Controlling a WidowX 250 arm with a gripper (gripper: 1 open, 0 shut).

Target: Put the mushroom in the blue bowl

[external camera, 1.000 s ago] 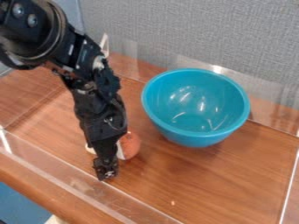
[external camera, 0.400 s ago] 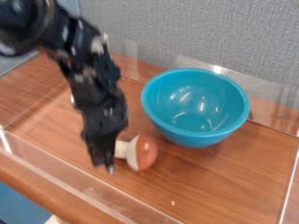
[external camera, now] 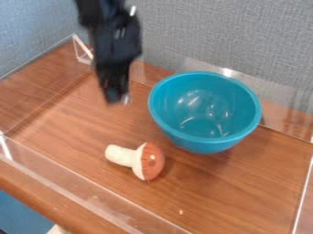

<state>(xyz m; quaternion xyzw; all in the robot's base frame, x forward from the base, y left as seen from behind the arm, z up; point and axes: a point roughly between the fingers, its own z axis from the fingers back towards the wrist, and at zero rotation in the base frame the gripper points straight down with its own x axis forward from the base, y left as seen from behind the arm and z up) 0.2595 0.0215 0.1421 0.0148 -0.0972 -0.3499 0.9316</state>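
The mushroom (external camera: 137,159) lies on its side on the wooden table, orange-red cap toward the front right, cream stem pointing left. It sits in front of and left of the blue bowl (external camera: 204,111), which stands upright with nothing in it. My gripper (external camera: 115,93) hangs well above the table, left of the bowl and behind the mushroom, pointing down. Its dark fingers are shut together with nothing between them. The arm is blurred by motion.
A low clear plastic wall (external camera: 49,174) runs around the wooden table (external camera: 232,187). A grey fabric backdrop (external camera: 221,32) stands behind the bowl.
The gripper closed and rose from table level by the mushroom to high above it. The mushroom slipped out, rolled to the right and stayed on the table.
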